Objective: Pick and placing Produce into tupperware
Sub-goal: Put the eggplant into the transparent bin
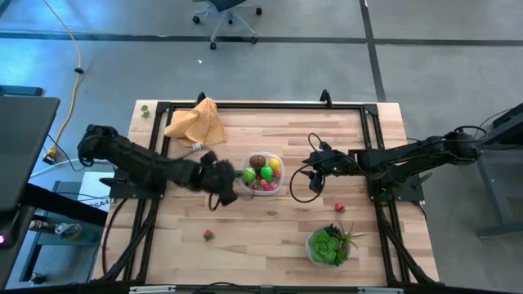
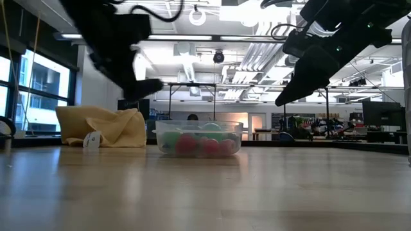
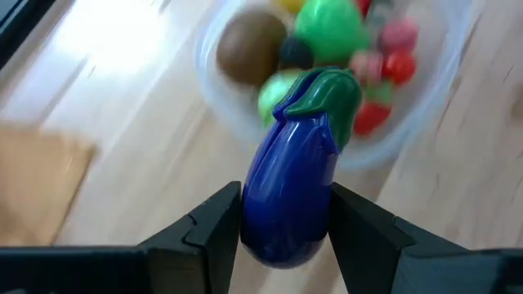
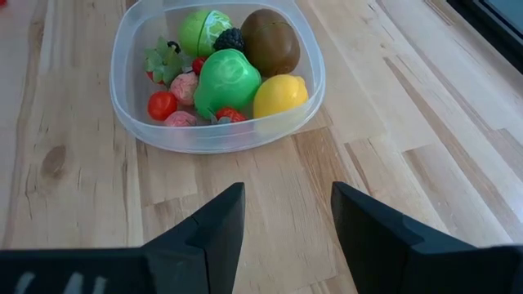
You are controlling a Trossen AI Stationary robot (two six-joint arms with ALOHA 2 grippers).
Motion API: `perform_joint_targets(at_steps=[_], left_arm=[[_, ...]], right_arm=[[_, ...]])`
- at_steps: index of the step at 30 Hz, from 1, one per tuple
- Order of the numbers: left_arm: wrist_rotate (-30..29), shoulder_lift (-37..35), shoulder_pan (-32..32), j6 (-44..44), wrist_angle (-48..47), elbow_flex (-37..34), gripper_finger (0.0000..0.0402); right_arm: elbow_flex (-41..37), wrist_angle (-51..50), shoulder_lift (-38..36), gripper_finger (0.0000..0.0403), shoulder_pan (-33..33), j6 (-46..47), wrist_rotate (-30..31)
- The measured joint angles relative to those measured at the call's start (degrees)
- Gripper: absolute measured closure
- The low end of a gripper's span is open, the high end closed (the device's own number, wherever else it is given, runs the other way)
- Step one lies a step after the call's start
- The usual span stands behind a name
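The tupperware [image 1: 262, 173] stands mid-table and holds a kiwi, limes, a lemon [image 4: 280, 95] and red berries. My left gripper [image 1: 226, 177] hovers at the tupperware's left side and is shut on a purple eggplant [image 3: 290, 196] with a green cap. My right gripper [image 4: 286, 220] is open, just right of the tupperware [image 4: 122, 90] and above the table, touching nothing. Two red berries lie loose on the wood, one [image 1: 339, 207] to the right and one [image 1: 208, 234] toward the near edge. My left gripper pinches the eggplant's purple body [image 3: 282, 233] between its two fingers [image 3: 216, 224], near the rounded end. The green cap end [image 3: 324, 91] points away from the gripper, toward the tupperware [image 3: 214, 77]. The eggplant is lifted clear of the table, and the arm comes from the table's left.
An orange-tan cloth [image 1: 196, 122] lies at the far left of the table. A leafy green plant [image 1: 329, 245] stands near the right near corner. A black frame runs around the table top. Bare wood lies between the tupperware and the near edge.
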Motion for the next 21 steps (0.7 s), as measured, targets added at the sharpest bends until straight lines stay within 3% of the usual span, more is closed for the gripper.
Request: perform_joint_targets(at_steps=[5, 10, 21], left_arm=[[9.4, 0.1, 9.6, 13.7, 10.3, 0.0, 0.0238], [16.7, 2.8, 15.5, 20.7, 17.7, 1.1, 0.0238], [22.1, 13.8, 17.0, 27.5, 8.5, 13.3, 0.0238]], right_arm=[[0.0, -0.1, 0.0, 0.0227, 0.0, 0.0, 0.0], [0.0, -0.1, 0.0, 0.0227, 0.0, 0.0, 0.0], [0.0, 0.0, 0.0, 0.0227, 0.0, 0.0, 0.0]])
